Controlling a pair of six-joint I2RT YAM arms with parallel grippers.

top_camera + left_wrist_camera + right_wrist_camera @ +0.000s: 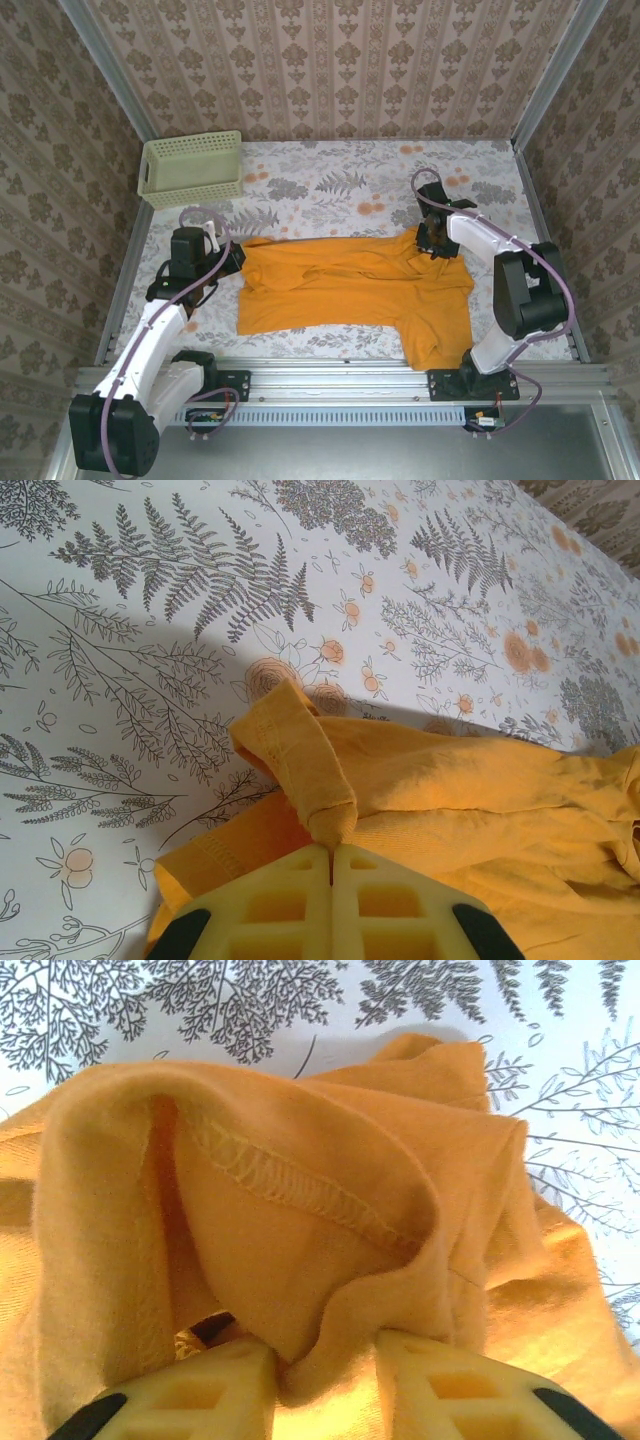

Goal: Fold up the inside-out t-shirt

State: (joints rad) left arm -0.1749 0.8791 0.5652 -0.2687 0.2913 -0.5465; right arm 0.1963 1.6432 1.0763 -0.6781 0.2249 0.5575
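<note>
Inside-out t-shirt lies spread on the table, between both arms. Left gripper: jaws clenched on a thin hem edge. Right gripper: jaws closing on a bulky fold. Risk: uneven tension could pull the hem free or skew the fold.

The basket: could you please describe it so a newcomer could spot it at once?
Start at the floral table and look to its far left corner. There sits the pale green basket, rigid and latticed, unlike the soft orange t-shirt.

basket: pale green, far-left corner | tablecloth: fern print
</note>
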